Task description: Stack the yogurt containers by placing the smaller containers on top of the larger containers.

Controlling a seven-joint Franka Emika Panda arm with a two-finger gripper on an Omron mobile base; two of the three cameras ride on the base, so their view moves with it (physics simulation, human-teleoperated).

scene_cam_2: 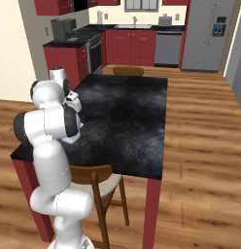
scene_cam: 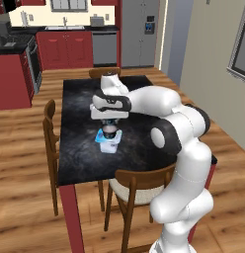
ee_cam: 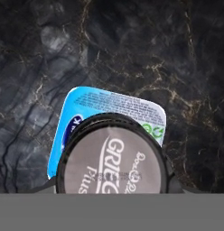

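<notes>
A squarish white tub (scene_cam: 109, 144) with a light blue foil top (ee_cam: 89, 103) stands on the black marble table (scene_cam: 77, 104), left of its middle. My gripper (scene_cam: 109, 126) points straight down over it, shut on a small round cup (scene_cam: 109, 131). In the hand view the cup (ee_cam: 112, 159) has a dark rim and a pale grey printed lid, and it covers most of the tub's top. It hangs just over the tub; whether it touches the foil I cannot tell. The cup hides my fingertips.
Wooden chairs stand at the table's near side (scene_cam: 139, 184), left side (scene_cam: 49, 129) and far end (scene_cam_2: 128, 71). My own arm blocks the tub in the right base view. Red cabinets (scene_cam: 65, 48) and a steel fridge (scene_cam_2: 210, 34) line the far wall.
</notes>
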